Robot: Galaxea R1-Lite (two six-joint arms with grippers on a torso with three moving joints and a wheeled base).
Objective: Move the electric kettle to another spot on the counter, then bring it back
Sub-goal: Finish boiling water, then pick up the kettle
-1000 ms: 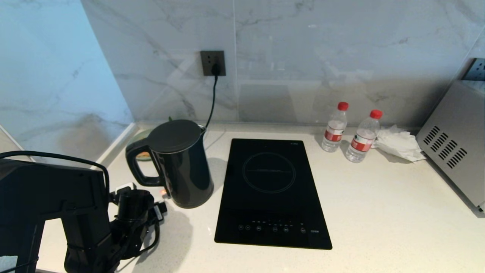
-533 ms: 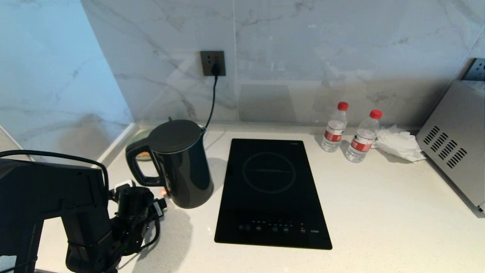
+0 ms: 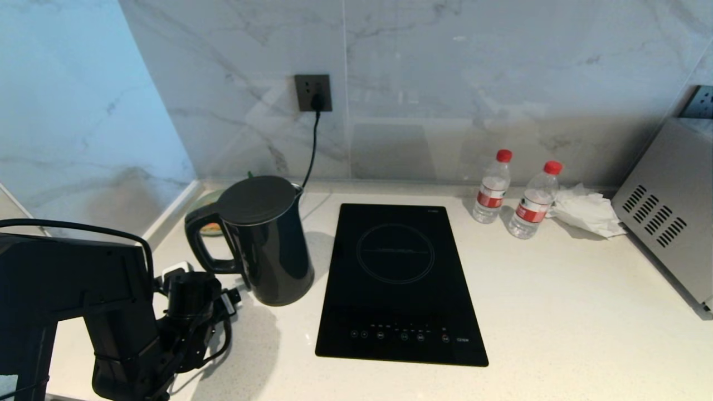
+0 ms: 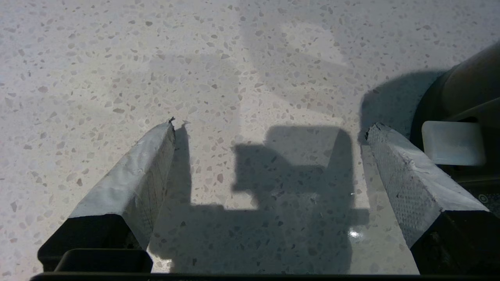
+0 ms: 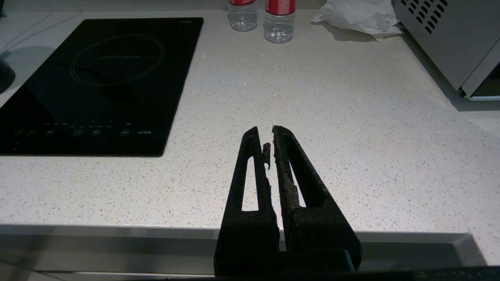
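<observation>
The electric kettle (image 3: 262, 239) stands upright on the counter (image 3: 557, 312) at the back left, its loop handle (image 3: 198, 242) turned towards my left arm. My left wrist (image 3: 189, 301) hovers just in front of and below that handle. In the left wrist view the left gripper (image 4: 273, 125) is open wide over bare counter (image 4: 117, 58), nothing between its fingers. The kettle's dark foot (image 4: 465, 89) and a white tab (image 4: 453, 142) lie just outside one finger. My right gripper (image 5: 265, 128) is shut and empty above the counter's front edge (image 5: 117, 230).
A black induction hob (image 3: 398, 278) lies right of the kettle. Two red-capped bottles (image 3: 493, 186) (image 3: 535, 199), a crumpled tissue (image 3: 585, 211) and a silver appliance (image 3: 668, 217) fill the back right. A cord runs from the wall socket (image 3: 313, 93) behind the kettle. A marble wall closes the left.
My left wrist has edged slightly left and towards the kettle's handle, and the small orange glow at the kettle's foot has gone out. The kettle has not moved.
</observation>
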